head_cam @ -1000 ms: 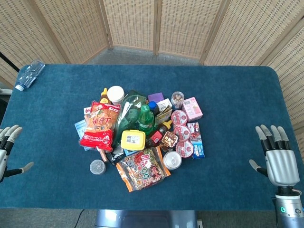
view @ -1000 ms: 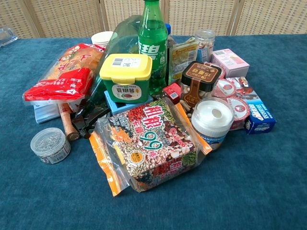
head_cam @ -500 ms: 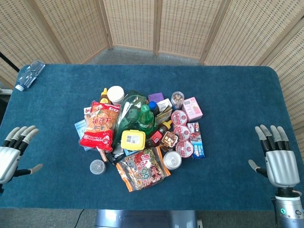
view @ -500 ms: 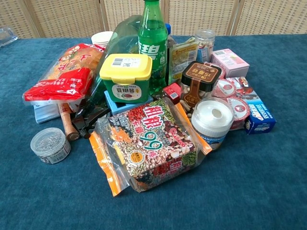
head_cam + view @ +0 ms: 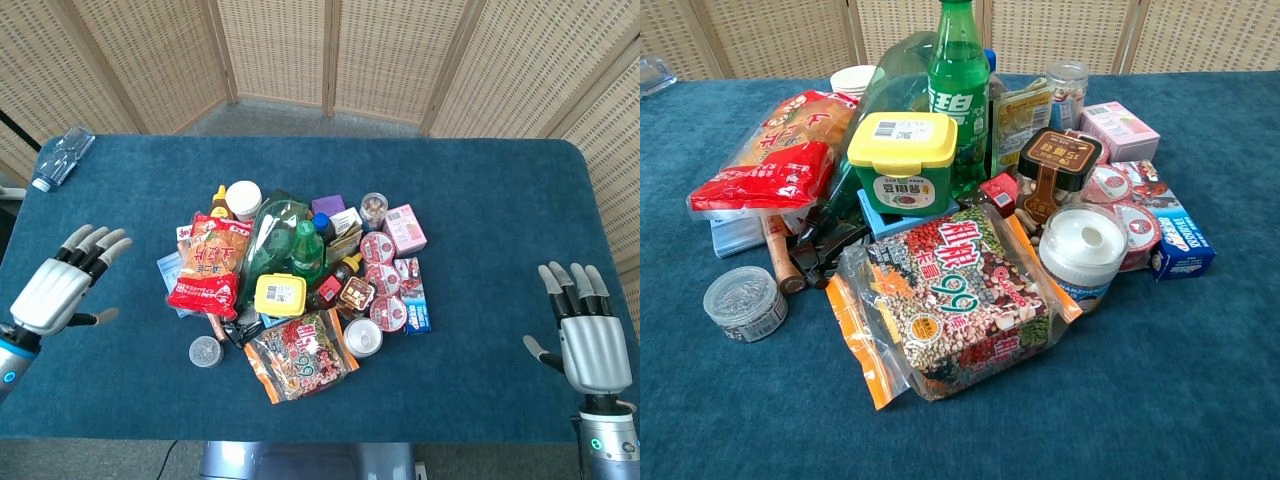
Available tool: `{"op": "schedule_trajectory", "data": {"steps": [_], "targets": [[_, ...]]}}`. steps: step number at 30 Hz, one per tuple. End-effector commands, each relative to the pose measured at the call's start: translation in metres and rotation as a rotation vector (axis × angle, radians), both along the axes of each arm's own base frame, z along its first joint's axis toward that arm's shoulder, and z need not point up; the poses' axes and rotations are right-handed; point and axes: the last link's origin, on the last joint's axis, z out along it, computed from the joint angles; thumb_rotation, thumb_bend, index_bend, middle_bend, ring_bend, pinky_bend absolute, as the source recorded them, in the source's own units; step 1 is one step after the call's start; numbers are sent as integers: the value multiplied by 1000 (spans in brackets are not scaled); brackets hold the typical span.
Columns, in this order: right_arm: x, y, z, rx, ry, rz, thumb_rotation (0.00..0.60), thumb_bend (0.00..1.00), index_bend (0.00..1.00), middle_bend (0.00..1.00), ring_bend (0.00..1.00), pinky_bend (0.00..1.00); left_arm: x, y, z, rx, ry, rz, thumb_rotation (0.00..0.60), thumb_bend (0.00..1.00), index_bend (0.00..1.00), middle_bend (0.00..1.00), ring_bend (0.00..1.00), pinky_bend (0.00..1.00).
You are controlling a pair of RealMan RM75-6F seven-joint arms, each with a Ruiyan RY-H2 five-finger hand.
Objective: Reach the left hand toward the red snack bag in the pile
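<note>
- Moved since the earlier frames: left hand (image 5: 60, 285), level from the table's near-left edge inward toward the pile; right hand (image 5: 585, 335) unchanged; pile undisturbed.
- Head view: left hand spread, holding nothing, fingertips aimed at about 2 o'clock, hovering over bare blue cloth-covered table (image 5: 480, 200) at roughly 9 o'clock of the pile.
- Still well apart from the crinkled red and orange plastic snack bag (image 5: 208, 266), which lies on the pile's 9 o'clock flank, just beside the green plastic soda bottle (image 5: 306, 250) and the yellow-lidded square tub (image 5: 280, 294).
- Right hand spread and empty near the table's 4 o'clock corner, far from everything.
- Reach judged partly done: approach begun, gap to the bag left to close, no contact yet.
- Chest view: neither hand visible; red snack bag (image 5: 765, 165) at 10 o'clock of the frame, resting on a pale blue packet, white lettering on its red band too small to read.
- Large "99" legible on the clear mixed-grain pouch (image 5: 950, 300) at centre; barcode sticker on the yellow tub's lid (image 5: 902, 135); white characters on the green bottle's label (image 5: 958, 95); other print unclear.
</note>
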Motion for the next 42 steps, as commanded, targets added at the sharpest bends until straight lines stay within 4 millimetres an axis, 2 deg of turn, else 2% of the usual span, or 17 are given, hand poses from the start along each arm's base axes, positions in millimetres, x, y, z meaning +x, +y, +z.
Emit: {"op": "schedule_trajectory", "data": {"steps": [1,9,16,23,29,35,42], "targets": [[-1,0,2,-8,-3,-4,600,0,0,0,0,0,1,21,-5,-28,86,-85,583,0,0,0,0,0],[3,2,4,-13,-14,-5,600,0,0,0,0,0,4,64,-16,-77,270,-275,596,0,0,0,0,0],[5,2,4,-11,-14,-12,600,0,0,0,0,0,27,95,-40,-107,302,-368,600,0,0,0,0,0],[3,2,5,-9,-16,-22,600,0,0,0,0,0,47,102,-58,-154,314,-432,600,0,0,0,0,0],[3,2,8,-17,-23,-16,600,0,0,0,0,0,51,104,-67,-205,395,-465,599,0,0,0,0,0],[5,2,10,-21,-29,-10,600,0,0,0,0,0,64,107,-79,-241,439,-495,600,0,0,0,0,0],[5,4,12,-23,-33,-9,600,0,0,0,0,0,67,106,-86,-274,498,-502,600,0,0,0,0,0]]}}
